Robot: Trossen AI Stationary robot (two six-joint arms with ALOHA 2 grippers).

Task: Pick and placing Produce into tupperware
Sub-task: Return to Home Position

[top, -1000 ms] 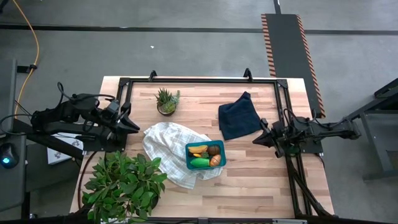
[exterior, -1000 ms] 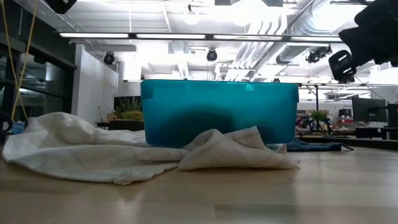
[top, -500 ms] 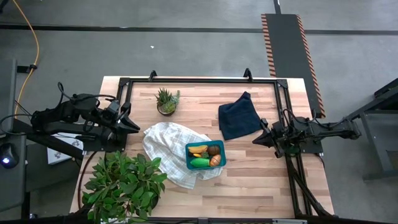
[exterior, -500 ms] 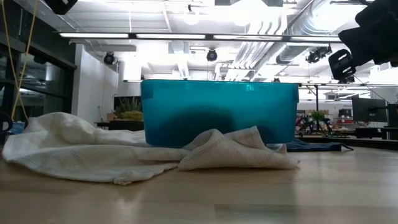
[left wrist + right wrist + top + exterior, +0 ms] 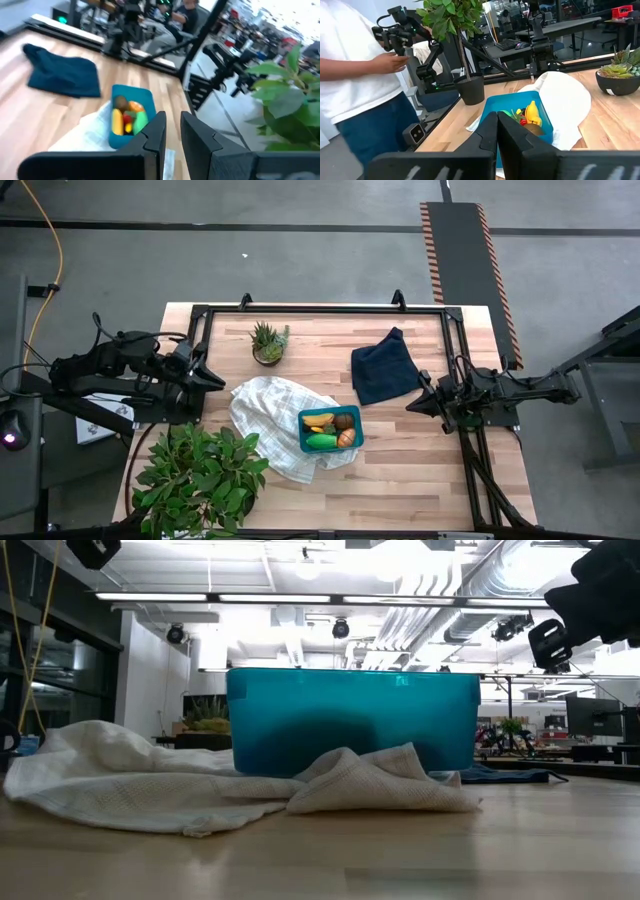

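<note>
While both arms hang off the table's two ends, the left gripper [image 5: 210, 375] sits above the table's [image 5: 400, 470] edge, well clear of the box [image 5: 302, 430] on the left arm's side. In the left wrist view its fingers [image 5: 156, 131] stand a narrow slot apart with nothing between them. The right gripper [image 5: 412, 405] waits well away from the box on the opposite side, over the far end of the table. In the right wrist view its fingers [image 5: 489, 131] are pressed together and hold nothing.

Between the two grippers the teal box stands open, with no lid on it, and all the produce that shows lies inside it. A banana [image 5: 318, 419] and a brown round fruit [image 5: 344, 421] fill the half nearer the table's far edge. A green fruit [image 5: 320, 441] and an orange wedge [image 5: 346, 438] fill the near half. The left wrist view also shows something red, likely the strawberry [image 5: 128, 117], tucked among them.

Under the box lies a rumpled white cloth [image 5: 265, 405], which spreads out mostly toward the left arm. From table height one fold of it rises against the box's front wall [image 5: 350, 720].

Beyond the box toward the far edge, a navy cloth [image 5: 383, 370] lies on the right arm's side. A small succulent [image 5: 268, 343] stands on the left arm's side. A big leafy plant [image 5: 200, 475] stands at the near corner by the left arm, apart from the box.

The right wrist view shows a person in a white shirt [image 5: 350, 75] beyond the table's left end, one hand [image 5: 395, 62] raised.
</note>
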